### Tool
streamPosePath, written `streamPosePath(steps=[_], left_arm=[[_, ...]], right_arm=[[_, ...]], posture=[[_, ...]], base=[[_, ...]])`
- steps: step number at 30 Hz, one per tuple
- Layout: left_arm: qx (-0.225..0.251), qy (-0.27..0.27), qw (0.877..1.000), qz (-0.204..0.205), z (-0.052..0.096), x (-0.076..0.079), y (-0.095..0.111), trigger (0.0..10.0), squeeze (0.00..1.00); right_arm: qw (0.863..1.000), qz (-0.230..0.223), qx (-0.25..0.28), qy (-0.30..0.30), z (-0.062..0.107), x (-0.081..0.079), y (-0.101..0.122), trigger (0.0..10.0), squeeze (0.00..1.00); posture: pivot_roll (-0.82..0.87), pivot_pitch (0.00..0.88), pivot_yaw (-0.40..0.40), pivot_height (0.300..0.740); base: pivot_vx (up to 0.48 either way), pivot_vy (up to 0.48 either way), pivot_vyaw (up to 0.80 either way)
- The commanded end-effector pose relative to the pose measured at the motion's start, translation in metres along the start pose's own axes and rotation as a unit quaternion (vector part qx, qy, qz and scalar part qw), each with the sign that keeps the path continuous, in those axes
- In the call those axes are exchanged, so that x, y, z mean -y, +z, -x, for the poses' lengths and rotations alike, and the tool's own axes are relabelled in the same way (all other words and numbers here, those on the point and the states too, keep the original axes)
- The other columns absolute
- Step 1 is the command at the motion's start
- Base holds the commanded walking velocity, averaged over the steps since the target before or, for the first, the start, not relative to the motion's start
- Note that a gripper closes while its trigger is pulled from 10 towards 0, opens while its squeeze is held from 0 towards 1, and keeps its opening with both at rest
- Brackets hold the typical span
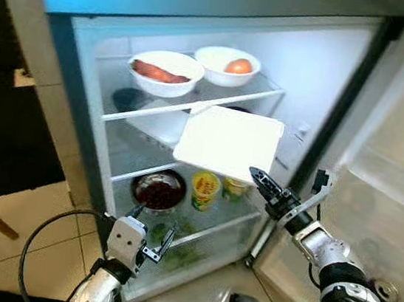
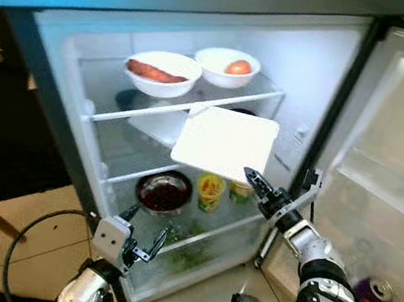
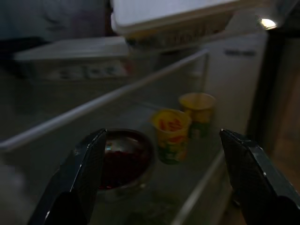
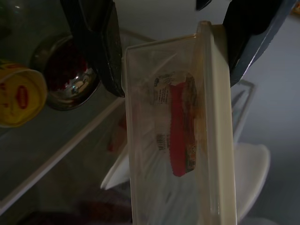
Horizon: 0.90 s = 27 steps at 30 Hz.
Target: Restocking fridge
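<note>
Right tool (image 1: 258, 178) grips lidded container (image 1: 229, 143) (red-labelled packet inside) before fridge (image 1: 312, 76).

flat square plastic container (image 1: 228, 142): white lid, clear sides, red-labelled packet inside
two round bowls (image 1: 165, 72): white
round metal bowl (image 1: 158, 190): silver, dark red contents
printed paper cup (image 1: 205, 189): yellow, red and green print
fridge interior wall (image 1: 317, 69): white

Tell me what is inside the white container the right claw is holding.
Through the clear wall of the white container, a red-labelled packet shows. The right claw grips its edge. From above, the lid covers the rest.
</note>
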State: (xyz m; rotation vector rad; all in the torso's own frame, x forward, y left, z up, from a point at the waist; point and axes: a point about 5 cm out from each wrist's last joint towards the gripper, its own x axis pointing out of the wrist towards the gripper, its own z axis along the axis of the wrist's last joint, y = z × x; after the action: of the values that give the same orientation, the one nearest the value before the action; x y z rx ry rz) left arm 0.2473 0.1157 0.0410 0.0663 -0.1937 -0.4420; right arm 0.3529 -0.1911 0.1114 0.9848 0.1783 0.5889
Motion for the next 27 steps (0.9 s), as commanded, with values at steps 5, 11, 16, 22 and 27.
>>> streamPosePath(steps=[5,11,16,22,27], left_arm=[[-0.008,-0.007,1.000,0.001,0.002,0.002,-0.001,10.0,0.00],[-0.007,-0.011,1.000,0.001,0.001,0.003,-0.001,10.0,0.00],[-0.007,-0.015,1.000,0.001,0.001,0.006,-0.001,10.0,0.00],[-0.005,-0.021,1.000,0.003,0.000,0.009,0.000,10.0,0.00],[-0.002,-0.026,1.000,0.003,-0.002,0.012,0.002,10.0,0.00]], right_arm=[[1.000,-0.014,0.017,0.004,-0.007,-0.006,0.006,10.0,0.00],[1.000,-0.022,0.017,0.000,-0.017,-0.012,0.008,10.0,0.00],[0.999,-0.019,0.022,-0.025,-0.027,-0.016,0.009,10.0,0.00],[0.998,-0.006,0.018,-0.057,-0.046,-0.026,0.007,10.0,0.00],[0.997,-0.014,0.027,-0.073,-0.054,-0.030,0.006,10.0,0.00]], posture=[[-0.08,0.000,-0.026,0.423],[-0.08,0.000,-0.025,0.423],[-0.08,0.000,-0.025,0.423],[-0.08,0.000,-0.026,0.423],[-0.08,0.003,-0.029,0.423]], base=[[0.000,0.000,0.00],[0.000,0.000,0.00],[0.000,0.000,0.00],[0.000,0.000,0.00],[0.000,0.000,0.00]])
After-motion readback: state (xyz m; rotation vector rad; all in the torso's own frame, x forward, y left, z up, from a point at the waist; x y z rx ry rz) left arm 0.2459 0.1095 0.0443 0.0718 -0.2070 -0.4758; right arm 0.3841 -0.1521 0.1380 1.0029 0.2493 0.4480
